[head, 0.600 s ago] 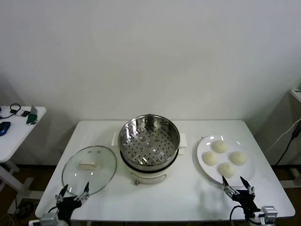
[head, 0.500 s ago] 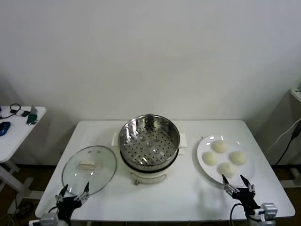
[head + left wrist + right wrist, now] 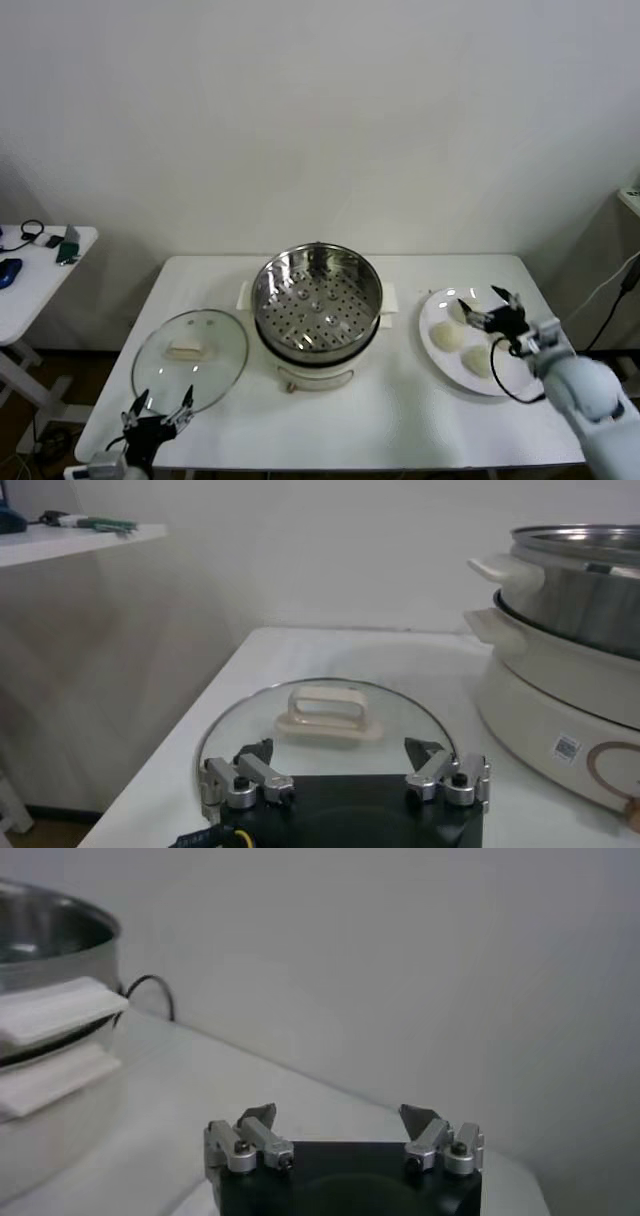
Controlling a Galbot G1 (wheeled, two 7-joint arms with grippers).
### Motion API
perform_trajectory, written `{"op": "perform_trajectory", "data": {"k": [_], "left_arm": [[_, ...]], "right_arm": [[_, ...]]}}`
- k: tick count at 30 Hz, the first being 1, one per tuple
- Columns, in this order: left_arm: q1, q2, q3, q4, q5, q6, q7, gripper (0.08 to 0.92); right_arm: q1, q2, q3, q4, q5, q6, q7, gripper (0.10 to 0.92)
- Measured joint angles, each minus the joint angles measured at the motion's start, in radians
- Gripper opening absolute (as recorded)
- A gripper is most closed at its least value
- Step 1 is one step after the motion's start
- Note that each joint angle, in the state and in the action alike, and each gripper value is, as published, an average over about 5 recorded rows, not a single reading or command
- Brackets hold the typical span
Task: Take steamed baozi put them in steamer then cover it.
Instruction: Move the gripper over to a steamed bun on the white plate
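The steamer stands open mid-table, its perforated tray empty; it also shows in the left wrist view and its rim in the right wrist view. The glass cover lies flat to its left, white handle up, also in the left wrist view. Steamed baozi lie on a white plate on the right; three show, the rest is hidden behind my arm. My right gripper is open and empty above the plate. My left gripper is open at the cover's near edge.
A side table with small items stands at the far left. The white wall runs behind the table. Bare tabletop lies in front of the steamer.
My right gripper has risen from the table's front right edge and moved back over the plate of baozi, covering one of them. The left gripper has stayed put.
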Motion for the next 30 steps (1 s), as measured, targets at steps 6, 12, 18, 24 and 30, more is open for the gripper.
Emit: {"op": "perform_trajectory", "data": {"k": [6, 12, 18, 24, 30], "left_arm": [[-0.003, -0.003, -0.002, 0.007, -0.004, -0.006, 0.002, 0.823], [-0.009, -0.004, -0.001, 0.02, -0.004, -0.01, 0.006, 0.823], [-0.012, -0.003, -0.002, 0.026, -0.004, -0.014, 0.012, 0.823], [-0.006, -0.001, -0.008, 0.032, -0.007, -0.018, 0.013, 0.823], [0.005, -0.002, -0.01, 0.033, -0.007, -0.021, 0.013, 0.823]], "right_arm": [[0.398, -0.053, -0.393, -0.206, -0.126, 0.136, -0.281, 0.823], [0.757, -0.033, -0.747, -0.396, -0.193, 0.257, -0.528, 0.823], [0.952, 0.03, -0.968, -0.546, -0.221, 0.311, -0.662, 0.823], [0.977, 0.112, -1.03, -0.678, -0.253, 0.33, -0.715, 0.823], [0.942, 0.187, -1.031, -0.792, -0.29, 0.342, -0.747, 0.823]]}}
